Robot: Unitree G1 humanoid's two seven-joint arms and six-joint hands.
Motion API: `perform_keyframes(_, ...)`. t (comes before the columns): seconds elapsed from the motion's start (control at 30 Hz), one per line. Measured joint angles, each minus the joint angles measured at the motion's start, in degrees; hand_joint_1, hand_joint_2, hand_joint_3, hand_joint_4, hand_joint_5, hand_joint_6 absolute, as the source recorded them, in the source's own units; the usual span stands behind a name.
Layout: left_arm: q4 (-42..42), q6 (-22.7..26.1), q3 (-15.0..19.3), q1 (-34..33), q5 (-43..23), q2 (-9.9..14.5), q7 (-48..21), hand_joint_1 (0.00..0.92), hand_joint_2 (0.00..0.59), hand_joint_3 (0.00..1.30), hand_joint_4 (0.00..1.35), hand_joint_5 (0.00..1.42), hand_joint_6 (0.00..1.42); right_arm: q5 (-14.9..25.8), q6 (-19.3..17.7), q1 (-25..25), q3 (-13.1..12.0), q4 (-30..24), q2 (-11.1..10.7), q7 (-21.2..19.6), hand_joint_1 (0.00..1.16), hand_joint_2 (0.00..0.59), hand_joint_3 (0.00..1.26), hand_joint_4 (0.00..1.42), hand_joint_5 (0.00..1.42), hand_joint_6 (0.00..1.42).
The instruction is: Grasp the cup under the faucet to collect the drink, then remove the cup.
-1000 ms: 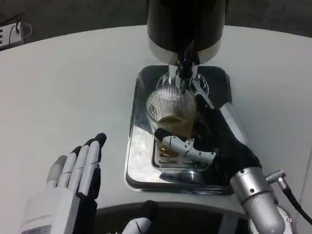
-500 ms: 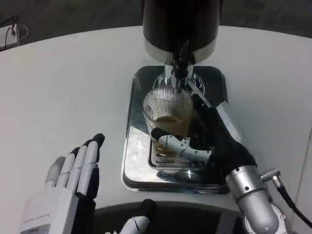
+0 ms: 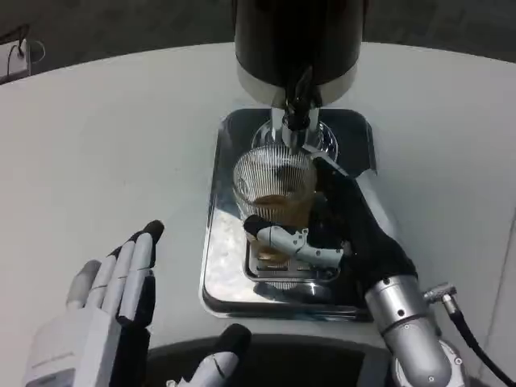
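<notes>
Ribbed glass cup (image 3: 274,187), partly filled with amber drink, is seen standing on the steel drip tray (image 3: 222,266) directly under the faucet (image 3: 297,103) of the black dispenser (image 3: 297,40). It is gripped by the right robot hand (image 3: 334,234). The left robot hand (image 3: 113,310) is held over the white worktop (image 3: 105,145), fingers spread, nothing held.

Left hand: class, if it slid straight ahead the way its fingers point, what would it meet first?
Probably nothing: the left hand, open, points up and slightly right across bare white table. Its line seems to pass left of the steel drip tray, though depth is hard to judge.
</notes>
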Motion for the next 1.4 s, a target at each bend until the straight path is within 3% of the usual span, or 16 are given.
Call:
perform_keyframes(0.17, -0.96, 0.56, 0.43, 0.23, -0.02, -0.27, -0.10, 0.000, 0.193, 0.00, 0.00, 0.04, 0.00, 0.12, -0.21, -0.47, 0.33, 0.25, 1.17, -0.31, 0.98, 0.194, 0.42, 0.53, 0.68, 1.10)
perform_keyframes(0.4, -1.57, 0.82, 0.78, 0.77, -0.04, -0.50, -0.66, 0.000, 0.186, 0.00, 0.00, 0.04, 0.00, 0.24, -0.42, -0.46, 0.15, 0.46, 2.69, -1.93, 1.10, 0.215, 0.69, 0.84, 0.99, 1.42)
perform_keyframes(0.5, -1.79, 0.84, 1.09, 0.76, -0.25, -0.50, -0.95, 0.000, 0.185, 0.00, 0.00, 0.04, 0.00, 0.46, -0.42, -0.40, -0.30, 0.44, 2.96, -2.41, 1.11, 0.195, 0.75, 0.91, 1.05, 1.42)
perform_keyframes(0.6, -1.83, 0.84, 1.21, 0.71, -0.40, -0.51, -1.10, 0.000, 0.184, 0.00, 0.00, 0.04, 0.00, 0.55, -0.42, -0.14, -0.84, 0.28, 3.22, -3.18, 1.12, 0.135, 0.82, 0.96, 1.12, 1.42)
perform_keyframes(0.8, -1.83, 0.84, 1.22, 0.45, -1.37, -0.51, -1.18, 0.000, 0.183, 0.01, 0.00, 0.04, 0.00, 0.88, -0.42, 0.79, -1.80, -0.91, 3.32, -3.61, 1.14, 0.114, 0.90, 1.03, 1.20, 1.42)
perform_keyframes(1.0, -1.82, 0.84, 1.14, 0.06, -1.61, -0.50, -1.20, 0.000, 0.183, 0.01, 0.00, 0.04, 0.00, 1.52, -0.38, 2.24, -2.38, -3.16, 3.29, -3.58, 1.14, 0.103, 0.92, 1.05, 1.22, 1.42)
perform_keyframes(1.4, -1.23, 0.83, -0.54, -1.84, -1.72, -0.38, -1.21, 0.000, 0.183, 0.01, 0.00, 0.04, 0.00, 2.08, 0.85, 7.14, -2.59, -13.15, 1.93, -1.03, 1.14, 0.080, 0.92, 1.06, 1.23, 1.42)
